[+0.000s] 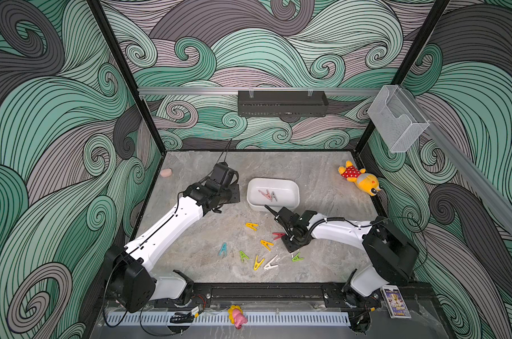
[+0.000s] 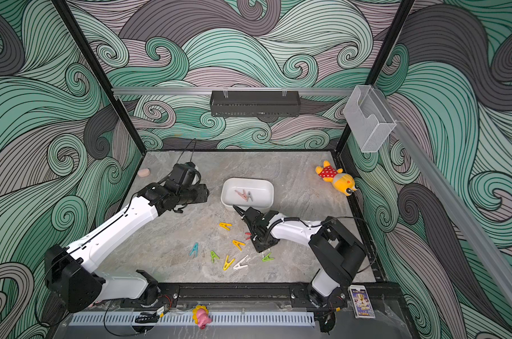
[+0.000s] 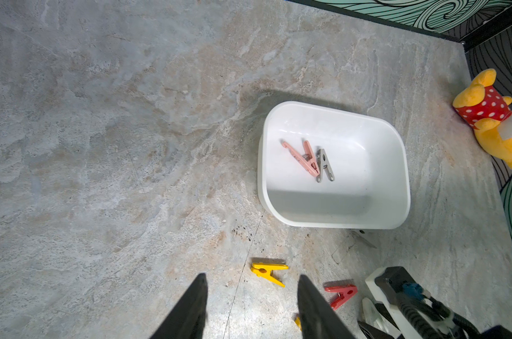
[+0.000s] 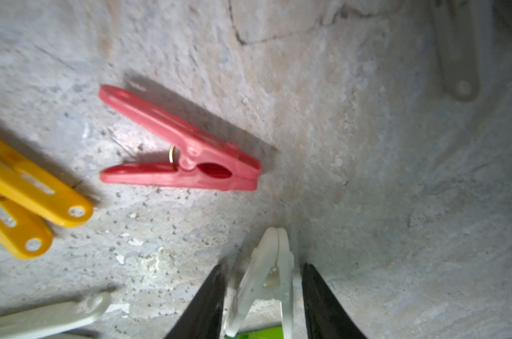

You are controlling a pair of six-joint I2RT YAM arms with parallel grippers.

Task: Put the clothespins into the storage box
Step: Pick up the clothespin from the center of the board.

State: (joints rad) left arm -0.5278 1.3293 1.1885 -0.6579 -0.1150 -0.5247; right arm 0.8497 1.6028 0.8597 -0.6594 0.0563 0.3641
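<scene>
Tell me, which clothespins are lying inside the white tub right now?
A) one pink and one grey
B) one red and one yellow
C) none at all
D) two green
A: the left wrist view shows a pink clothespin and a grey clothespin lying side by side on the floor of the storage box, with nothing else in it.

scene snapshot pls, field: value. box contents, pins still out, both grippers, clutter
box: storage box, mid-table
in box: pink clothespin and grey clothespin, side by side
still out: eight show in a top view, from teal clothespin to green clothespin
left gripper: open, empty
right gripper: fingers either side of a white clothespin; grip unclear
clutter: plush toy, far right
</scene>
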